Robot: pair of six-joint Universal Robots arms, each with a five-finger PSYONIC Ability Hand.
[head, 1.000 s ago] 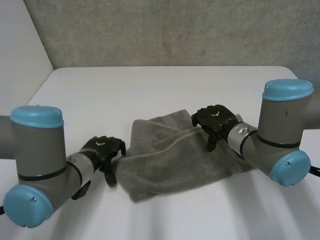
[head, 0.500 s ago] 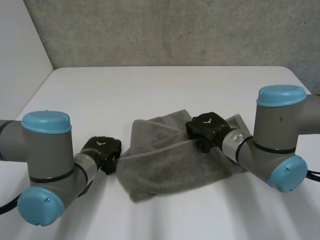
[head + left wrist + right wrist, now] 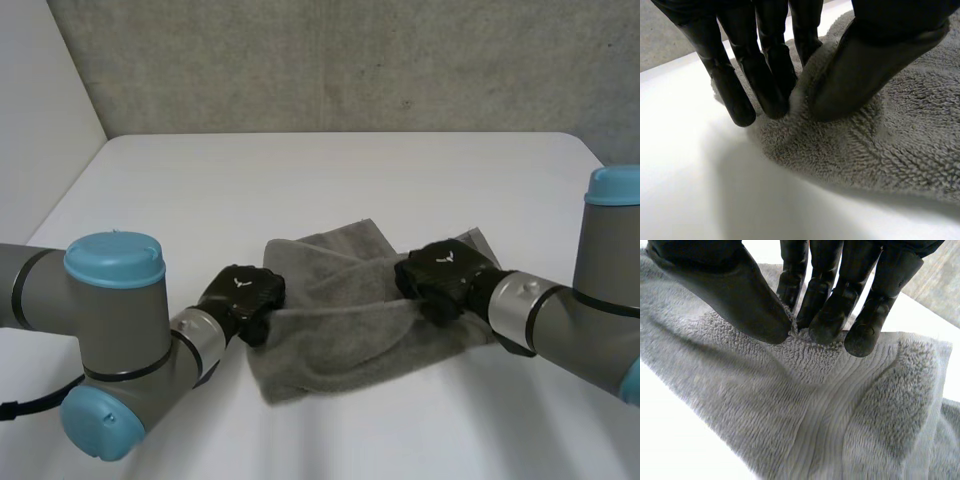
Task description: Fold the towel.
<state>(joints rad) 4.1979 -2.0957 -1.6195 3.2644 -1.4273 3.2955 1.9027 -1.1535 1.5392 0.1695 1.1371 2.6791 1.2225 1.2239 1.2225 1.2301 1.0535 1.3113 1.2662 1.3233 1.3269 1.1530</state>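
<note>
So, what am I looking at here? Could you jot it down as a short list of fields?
towel: grey, rumpled, lying partly folded on the white table
left hand: at the towel's left edge, pinching a ridge of cloth
right hand: near the towel's right end, pinching cloth too
fold: not finished, the towel is bunched between the two hands
</note>
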